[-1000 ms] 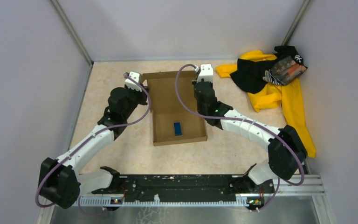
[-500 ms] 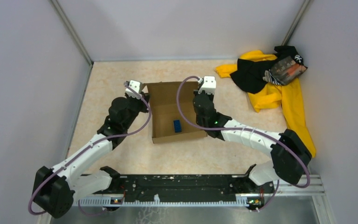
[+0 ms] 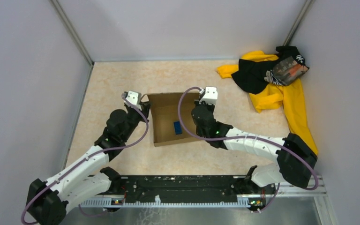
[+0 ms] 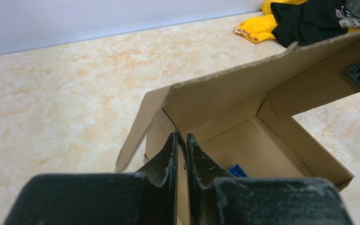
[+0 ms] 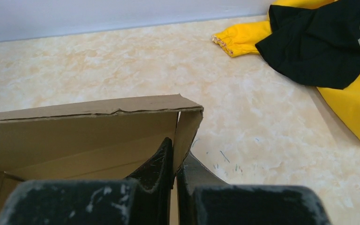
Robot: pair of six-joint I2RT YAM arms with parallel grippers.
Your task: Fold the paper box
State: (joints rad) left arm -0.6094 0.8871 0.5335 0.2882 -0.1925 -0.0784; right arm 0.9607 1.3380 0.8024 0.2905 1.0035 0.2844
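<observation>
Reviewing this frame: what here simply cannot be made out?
Top view: both arms' jaws, hidden under their own wrists at the paper box lid.
Left wrist view: blue block, mostly behind the left gripper; only a corner shows.
Right wrist view: box interior, screened by the raised lid that the right gripper pinches.
Cloth pile print: cut off by the right edge.

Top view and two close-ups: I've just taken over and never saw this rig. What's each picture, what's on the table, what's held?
Two white-and-black robot arms are bolted at the near edge of a beige marbled table. The wide picture looks down from above and behind them; each close-up comes from a wrist camera, its own black fingers at the bottom. On the table sits an open plain brown cardboard paper box with a small blue block inside; a yellow-and-black cloth pile lies far right. The left gripper pinches the left side flap of the box's raised lid, the right gripper its right side flap.
</observation>
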